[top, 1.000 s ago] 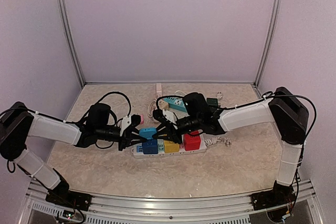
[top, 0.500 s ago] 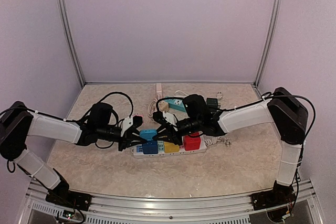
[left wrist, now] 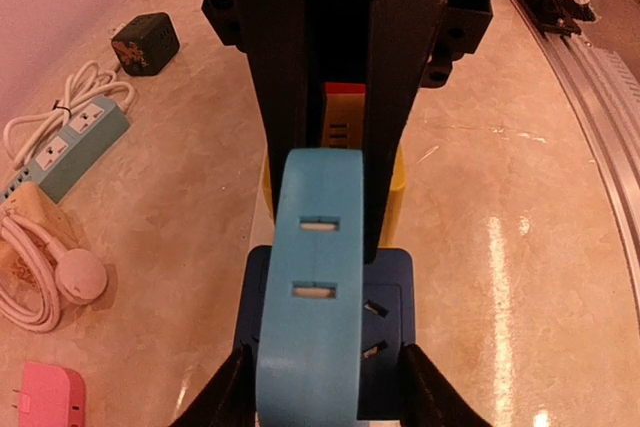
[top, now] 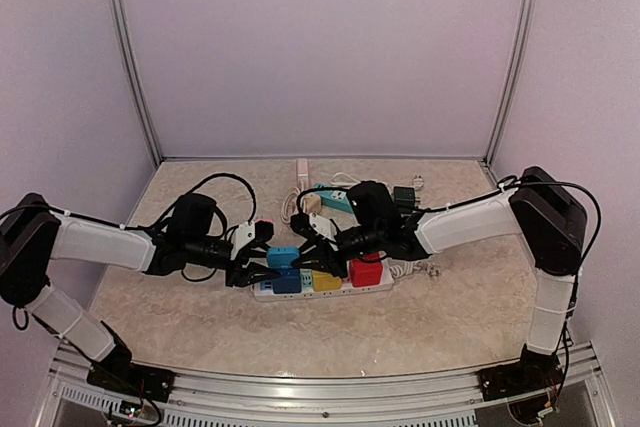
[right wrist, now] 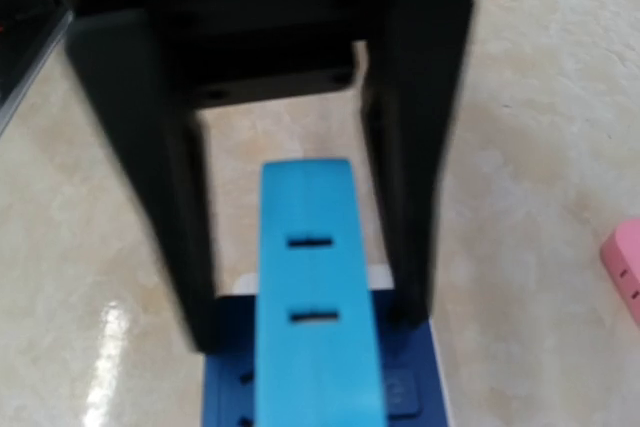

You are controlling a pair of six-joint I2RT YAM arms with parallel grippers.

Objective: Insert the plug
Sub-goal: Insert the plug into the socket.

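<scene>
Light-blue plug (left wrist: 310,292) is sitting over the dark-blue adapter (left wrist: 388,297) at the left end of the white power strip (top: 310,295). The strip is lying approx mid-table (top: 430,327), a bit toward the near edge. Can't tell whether the plug's prongs are seated or the body is only resting on top, b/c the underside is hidden in every view.

The right gripper (top: 305,253) is pinching the plug's far end, w/ its fingers pressing narrow against both sides in the left wrist view. The left gripper (top: 262,269) is standing parted around the near end. Its fingers (right wrist: 410,147) are showing a clear gap on each side in the right wrist view, so it's gripping nothing.

Yellow adapter (top: 326,280) and red adapter (top: 366,272) are filling the next slots along the strip, toward the right edge.

Progress, as a judgement: the plug is looking delivered and lined up, w/ the support hand letting go. Prob remaining: pressing down till flush, confirming it's in, then the right gripper releasing.
</scene>
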